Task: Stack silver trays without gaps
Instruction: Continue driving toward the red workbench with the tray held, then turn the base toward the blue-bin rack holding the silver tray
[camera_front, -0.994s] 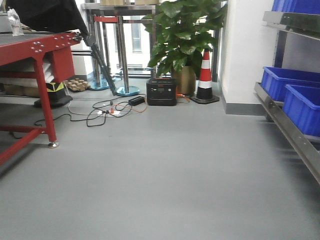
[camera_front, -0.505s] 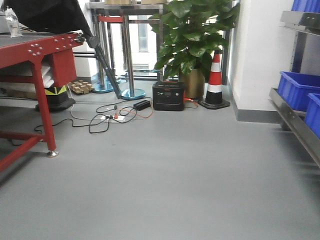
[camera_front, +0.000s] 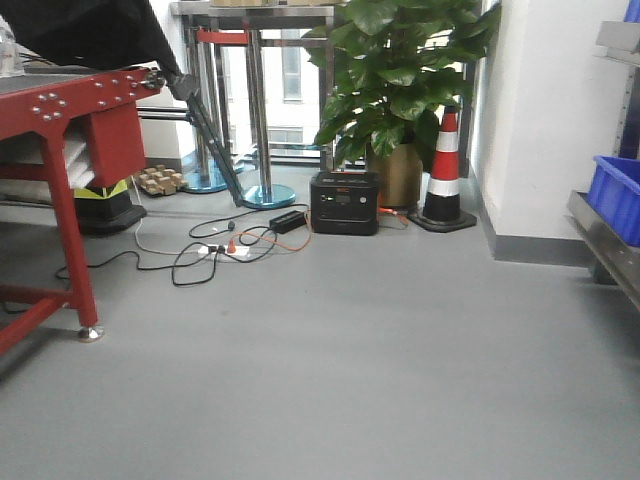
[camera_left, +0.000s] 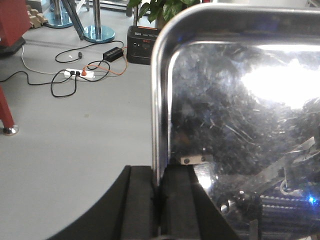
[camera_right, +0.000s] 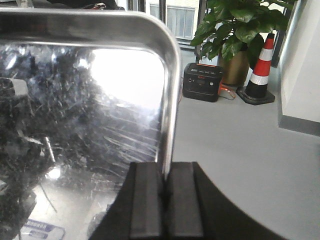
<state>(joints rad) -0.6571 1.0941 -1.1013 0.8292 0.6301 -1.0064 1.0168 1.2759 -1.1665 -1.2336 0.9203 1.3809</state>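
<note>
Left gripper (camera_left: 159, 175) matte black, two flat blocky fingers (camera_left: 140, 200), right gripper (camera_right: 164, 172) alike

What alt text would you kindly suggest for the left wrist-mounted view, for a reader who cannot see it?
The left gripper is shut on the rolled rim of a silver tray that fills the right of the picture. Beyond it, on the grey floor, lie a power strip with cables and a black power station.

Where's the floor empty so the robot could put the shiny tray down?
The wide grey floor between the red table leg and the steel shelf is bare. It's crowded at the back: cables, black box, cone.
</note>
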